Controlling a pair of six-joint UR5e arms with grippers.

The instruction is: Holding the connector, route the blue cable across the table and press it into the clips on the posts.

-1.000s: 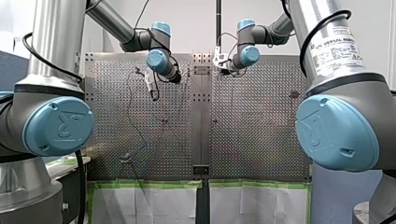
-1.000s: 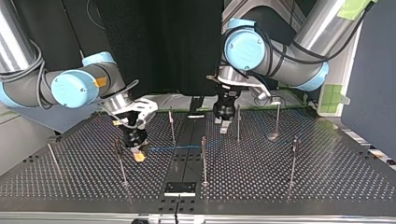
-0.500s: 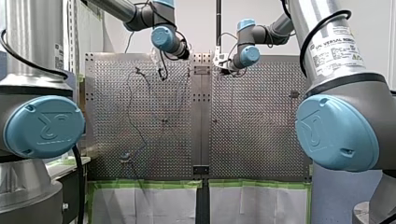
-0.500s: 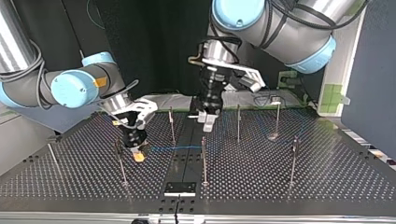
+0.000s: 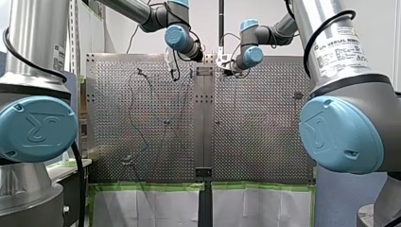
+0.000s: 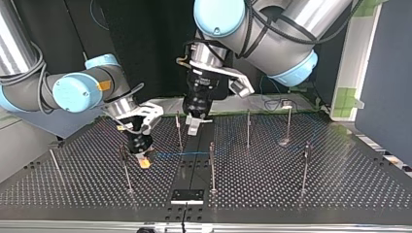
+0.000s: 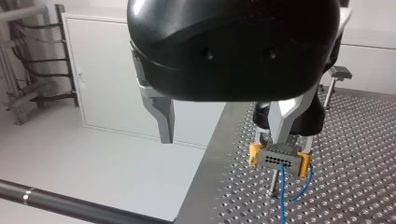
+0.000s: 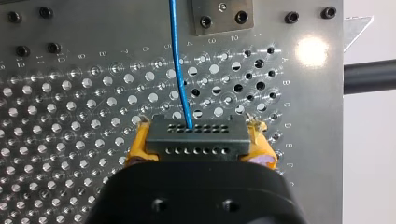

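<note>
Open and empty, my left tool (image 6: 193,127) is swinging toward 9 o'clock in the top view, likely to press the blue cable (image 8: 180,70) next; my right tool (image 6: 144,162) is gripping the connector (image 8: 196,140) at 8 o'clock.

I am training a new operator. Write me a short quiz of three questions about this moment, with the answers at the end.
1. True or false: my left gripper holds the connector.
2. What clamps the connector? A) yellow pads B) bare metal fingers C) a clip on a post
3. Fill in: my left gripper's fingers stand ___, with nothing between them.
Key: 1 false, my right gripper holds it; 2 A; 3 open.
</note>
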